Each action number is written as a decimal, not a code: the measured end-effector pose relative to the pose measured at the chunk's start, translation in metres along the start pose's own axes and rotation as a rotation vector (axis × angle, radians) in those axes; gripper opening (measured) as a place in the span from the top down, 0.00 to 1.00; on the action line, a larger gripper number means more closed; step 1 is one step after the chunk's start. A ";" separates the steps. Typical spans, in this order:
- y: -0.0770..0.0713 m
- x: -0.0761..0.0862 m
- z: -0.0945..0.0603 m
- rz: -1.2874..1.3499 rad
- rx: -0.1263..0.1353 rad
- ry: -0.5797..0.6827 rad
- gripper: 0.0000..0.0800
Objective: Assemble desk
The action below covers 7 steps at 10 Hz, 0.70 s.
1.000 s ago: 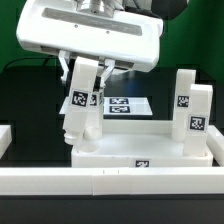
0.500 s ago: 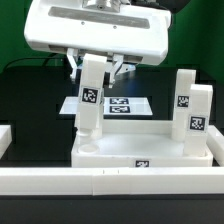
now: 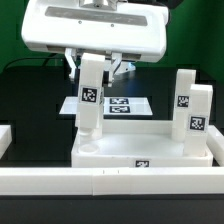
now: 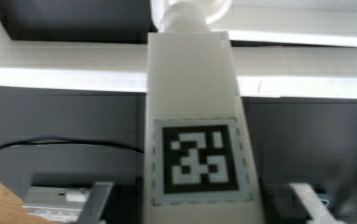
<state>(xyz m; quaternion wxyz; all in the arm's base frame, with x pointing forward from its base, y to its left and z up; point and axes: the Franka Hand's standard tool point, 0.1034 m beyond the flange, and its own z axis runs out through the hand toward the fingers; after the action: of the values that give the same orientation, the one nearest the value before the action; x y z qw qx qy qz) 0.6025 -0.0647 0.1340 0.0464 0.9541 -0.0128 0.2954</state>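
Observation:
The white tray-like tabletop [image 3: 140,160] lies upside down near the front rail. Two square legs [image 3: 182,95] [image 3: 197,112] stand on its corners on the exterior view's right. A third white leg [image 3: 90,95] with a tag stands upright over the tabletop's corner on the exterior view's left, its lower end touching or just above it. My gripper [image 3: 93,65] is shut on the upper part of this leg. In the wrist view the leg [image 4: 193,90] fills the middle between my fingers [image 4: 100,200], and my gripper [image 4: 201,205] holds it.
The marker board [image 3: 130,105] lies flat behind the tabletop. A long white rail [image 3: 110,183] runs along the front, and another rail piece [image 3: 3,135] sits at the exterior view's left edge. A green wall stands behind.
One second ago the held leg leaned off vertical; it has swung upright and shifted slightly to the exterior view's right. Over the last half second nothing moved.

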 end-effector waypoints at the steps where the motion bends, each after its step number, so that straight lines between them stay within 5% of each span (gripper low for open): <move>1: -0.001 0.001 0.001 0.020 0.002 0.021 0.64; 7: -0.002 -0.010 0.012 0.018 0.005 0.002 0.64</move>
<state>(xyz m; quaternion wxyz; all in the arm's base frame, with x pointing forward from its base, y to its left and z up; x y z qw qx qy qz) 0.6008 -0.0640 0.1183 0.0414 0.9538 -0.0207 0.2968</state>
